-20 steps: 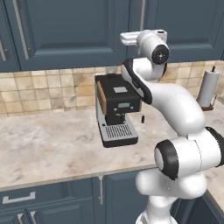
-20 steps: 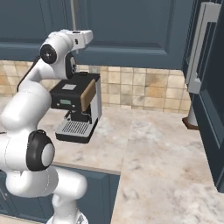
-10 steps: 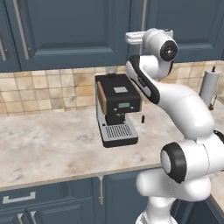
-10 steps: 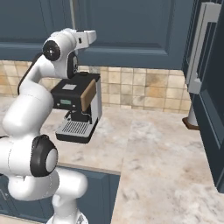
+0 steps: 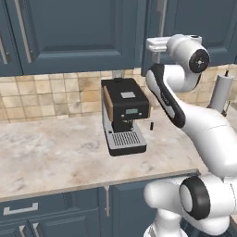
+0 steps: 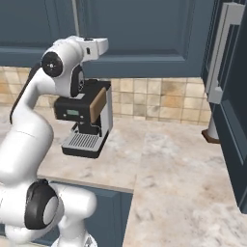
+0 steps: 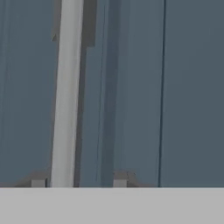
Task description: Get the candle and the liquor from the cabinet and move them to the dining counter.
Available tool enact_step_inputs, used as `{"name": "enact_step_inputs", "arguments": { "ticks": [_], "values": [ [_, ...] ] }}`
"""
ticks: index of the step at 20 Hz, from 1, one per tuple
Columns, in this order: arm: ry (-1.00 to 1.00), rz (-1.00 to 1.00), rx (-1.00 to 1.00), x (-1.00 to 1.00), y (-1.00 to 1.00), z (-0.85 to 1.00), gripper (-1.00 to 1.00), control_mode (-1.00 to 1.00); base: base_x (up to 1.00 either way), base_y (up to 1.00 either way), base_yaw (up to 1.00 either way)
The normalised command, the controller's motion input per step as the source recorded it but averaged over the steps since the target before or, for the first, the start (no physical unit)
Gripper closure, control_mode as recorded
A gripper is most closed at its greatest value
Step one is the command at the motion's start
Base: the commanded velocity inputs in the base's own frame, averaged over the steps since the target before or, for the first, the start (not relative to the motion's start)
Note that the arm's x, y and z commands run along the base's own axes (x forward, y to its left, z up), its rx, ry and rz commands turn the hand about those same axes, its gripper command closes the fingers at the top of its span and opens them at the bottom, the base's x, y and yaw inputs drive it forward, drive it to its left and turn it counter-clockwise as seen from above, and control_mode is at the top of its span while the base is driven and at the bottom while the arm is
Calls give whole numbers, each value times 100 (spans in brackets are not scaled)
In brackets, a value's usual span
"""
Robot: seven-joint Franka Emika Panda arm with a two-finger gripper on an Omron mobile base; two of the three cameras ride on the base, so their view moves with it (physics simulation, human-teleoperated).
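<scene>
The arm has swung its hand back and to the right with the cabinet [image 5: 83,37] door, and the gripper [image 7: 78,183] now sits right up against a door handle [image 7: 65,92], the silver bar rising between the two finger tips [image 7: 38,183]. The fingers are parted, one tip on each side of the bar, with nothing clamped; whether either touches it cannot be told. The base has not moved: the coffee machine [image 5: 124,115] stands in the same spot on the tiled-back counter [image 5: 51,157], the paper-towel roll [image 5: 221,91] off to the right. The candle and liquor are presumably behind the doors. The shift suggests the door-opening step is under way: the door is already ajar, the fingers parted around the bar.
</scene>
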Motion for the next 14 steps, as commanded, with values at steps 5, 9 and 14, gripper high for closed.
{"name": "enact_step_inputs", "arguments": {
  "ticks": [5, 9, 14],
  "values": [
    [1, -10, 0, -100, -79, 0, 100, -100, 0, 0, 0],
    [1, -11, 0, -100, -76, 0, 100, -100, 0, 0, 0],
    [3, -11, 0, -100, -78, 0, 100, -100, 0, 0, 0]
  ]
}}
